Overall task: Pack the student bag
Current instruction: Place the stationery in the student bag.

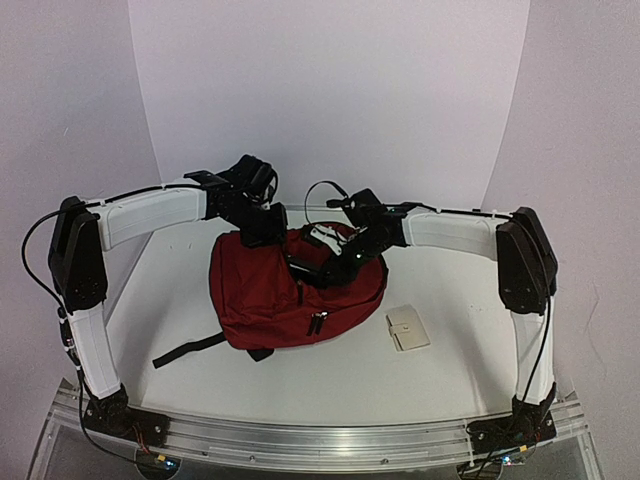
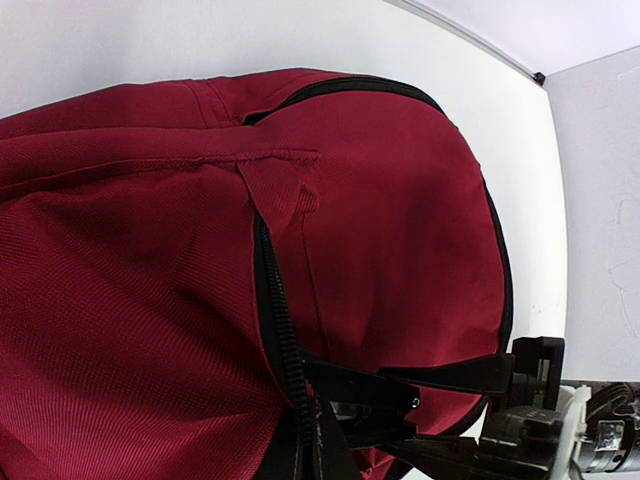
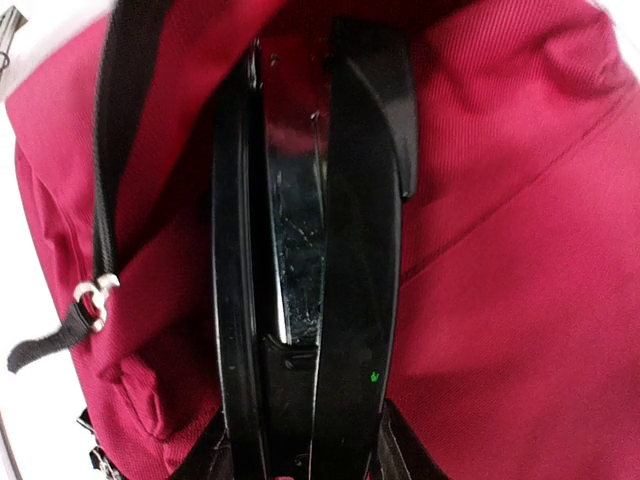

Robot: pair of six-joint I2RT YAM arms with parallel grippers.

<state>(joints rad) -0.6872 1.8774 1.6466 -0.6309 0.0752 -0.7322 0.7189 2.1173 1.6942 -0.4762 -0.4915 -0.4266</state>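
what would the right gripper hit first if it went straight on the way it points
The bag, probably: red fabric lies just ahead. The right gripper, shut on a flat black item, points into it; depth is unclear.

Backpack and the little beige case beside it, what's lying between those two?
Nothing lies there. The top view shows only a narrow strip of bare white table between the dark red backpack and the beige case.

Right pincer [image 3: 305,55] clamped, reaching inward (left pincer [image 1: 264,232] unclear)
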